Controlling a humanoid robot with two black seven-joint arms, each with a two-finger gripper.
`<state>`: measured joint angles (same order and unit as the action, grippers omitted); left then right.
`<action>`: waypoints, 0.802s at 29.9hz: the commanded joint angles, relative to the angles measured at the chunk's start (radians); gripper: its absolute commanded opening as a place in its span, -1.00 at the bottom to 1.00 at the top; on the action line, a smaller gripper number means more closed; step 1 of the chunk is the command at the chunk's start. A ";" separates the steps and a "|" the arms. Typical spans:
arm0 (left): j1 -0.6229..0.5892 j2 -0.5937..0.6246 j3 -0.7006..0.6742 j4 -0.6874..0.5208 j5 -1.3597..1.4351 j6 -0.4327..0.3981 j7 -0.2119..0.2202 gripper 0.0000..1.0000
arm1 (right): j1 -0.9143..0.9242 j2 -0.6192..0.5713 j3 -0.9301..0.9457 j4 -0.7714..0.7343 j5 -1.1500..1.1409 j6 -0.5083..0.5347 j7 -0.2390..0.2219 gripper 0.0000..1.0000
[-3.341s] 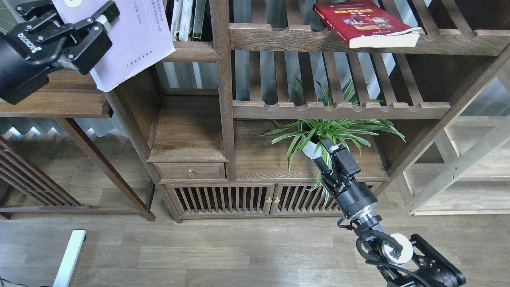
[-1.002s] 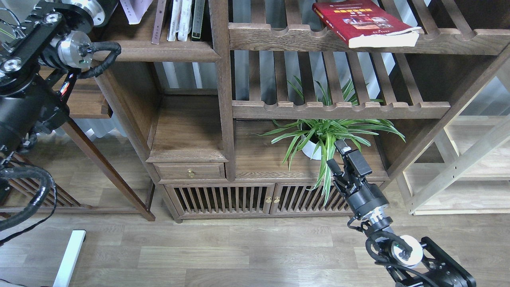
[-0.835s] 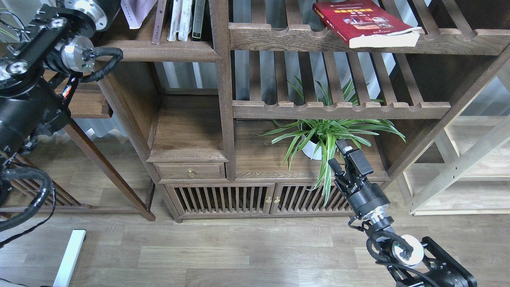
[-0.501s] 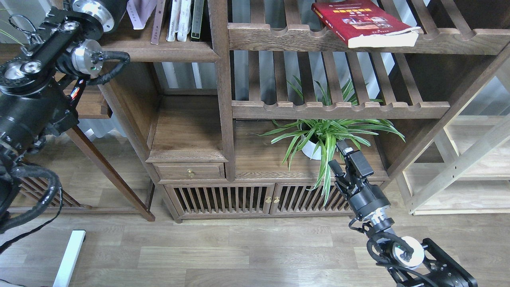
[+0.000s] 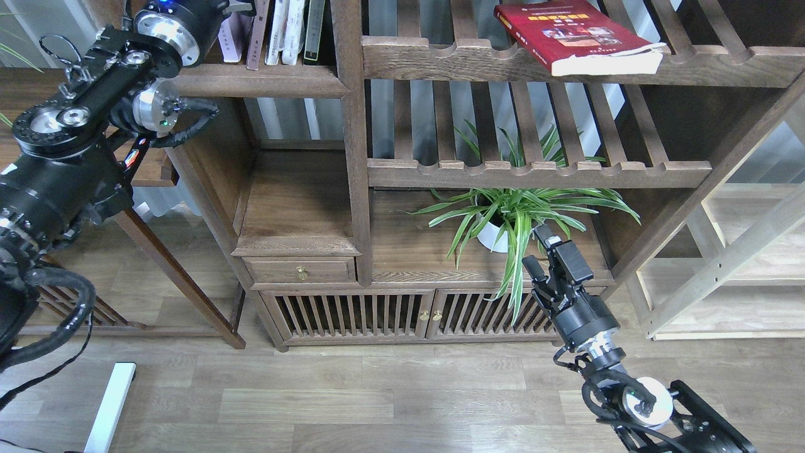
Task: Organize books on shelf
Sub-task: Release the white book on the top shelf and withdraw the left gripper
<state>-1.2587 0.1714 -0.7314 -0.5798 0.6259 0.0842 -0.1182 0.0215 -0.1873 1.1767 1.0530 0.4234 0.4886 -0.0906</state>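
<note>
The shelf (image 5: 264, 80) is the dark board at the top left. On it the pale lavender book (image 5: 233, 44) stands nearly upright beside a maroon-brown book seen edge-on (image 5: 256, 38). To their right stand thin white books (image 5: 284, 31) and a dark-spined one (image 5: 312, 31). My left arm's wrist (image 5: 165, 30) is right beside the lavender book. Its gripper (image 5: 242, 5) is mostly cut off by the top edge. The thick red book (image 5: 569, 34) lies flat on the upper slatted rack (image 5: 440, 60), overhanging the front rail. My right gripper (image 5: 536, 248) is open and empty, low by the plant.
A spider plant (image 5: 522, 204) in a white pot (image 5: 492, 238) stands just behind my right gripper. Below are a small drawer (image 5: 300, 270) and slatted cabinet doors (image 5: 352, 314). A side table (image 5: 148, 173) stands left, a pale wooden rack (image 5: 742, 251) right, a white bar (image 5: 110, 406) on the floor.
My left arm has swung down and right to the shelf. The lavender book, earlier tilted in front of the shelf, now stands on it. My right gripper drifted slightly right and down.
</note>
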 commanded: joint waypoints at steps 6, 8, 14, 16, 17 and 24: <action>-0.001 0.002 0.012 0.000 0.000 0.015 -0.005 0.03 | -0.003 0.000 0.015 -0.001 0.000 0.000 0.000 0.95; -0.001 0.004 0.013 -0.002 -0.002 0.015 -0.006 0.17 | -0.003 0.000 0.015 0.001 0.000 0.000 0.000 0.95; -0.024 0.002 0.001 -0.006 -0.005 0.015 -0.008 0.23 | -0.005 0.000 0.015 0.001 0.000 0.000 0.000 0.95; -0.036 0.000 -0.006 -0.014 -0.005 0.015 -0.008 0.24 | -0.005 0.000 0.015 0.001 0.000 0.000 0.000 0.95; -0.048 0.002 -0.009 -0.014 -0.005 0.015 -0.008 0.25 | -0.005 -0.001 0.015 0.001 0.000 0.000 0.000 0.95; -0.122 -0.001 -0.048 -0.015 -0.006 0.012 -0.005 0.25 | -0.009 -0.004 0.017 -0.001 -0.002 0.000 0.000 0.95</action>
<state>-1.3588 0.1704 -0.7617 -0.5946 0.6199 0.0999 -0.1256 0.0124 -0.1905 1.1934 1.0533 0.4221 0.4887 -0.0905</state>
